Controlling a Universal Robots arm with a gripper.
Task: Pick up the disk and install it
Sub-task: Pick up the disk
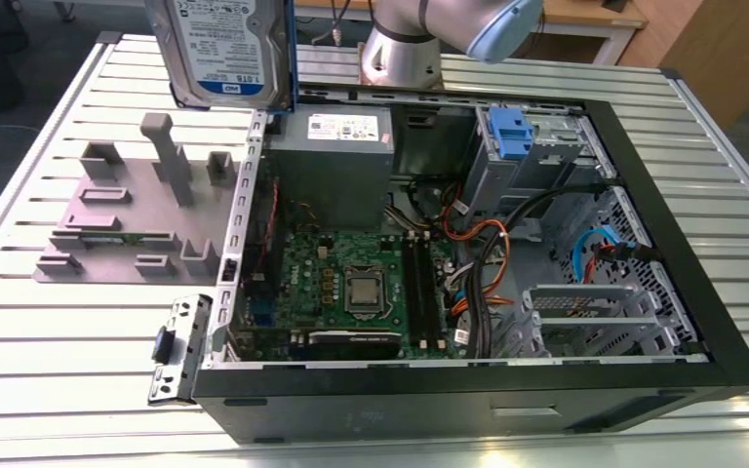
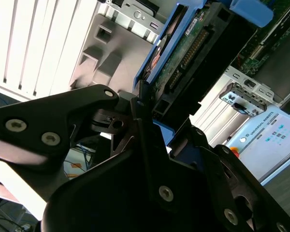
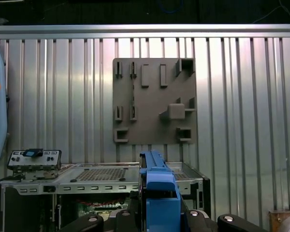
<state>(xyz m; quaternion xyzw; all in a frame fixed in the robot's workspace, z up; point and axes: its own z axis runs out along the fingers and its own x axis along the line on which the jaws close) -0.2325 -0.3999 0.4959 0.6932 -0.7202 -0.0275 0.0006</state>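
The disk (image 1: pixel 225 49), a silver-grey drive with a white-and-blue label in a blue caddy, hangs upright in the air at the exterior view's top left. It is above the open computer case's (image 1: pixel 635 244) left wall. In the second wrist view my gripper (image 2: pixel 147 108) is shut on the disk (image 2: pixel 193 53), whose circuit-board side and connector show, and a black finger (image 2: pixel 87 104) presses one edge. In the first wrist view the caddy's blue edge (image 3: pixel 157 191) stands between the gripper's (image 3: pixel 157 220) black fingers, over the case's edge.
A grey moulded fixture (image 1: pixel 128 214) with posts and slots lies on the slatted metal table (image 1: pixel 62 370), left of the case. Inside the case are a grey power supply (image 1: pixel 333 146), a motherboard (image 1: pixel 348 283), another blue caddy (image 1: pixel 510 132) in its bay, cables and a metal cage (image 1: pixel 583 312). The arm's base (image 1: pixel 401 54) stands behind.
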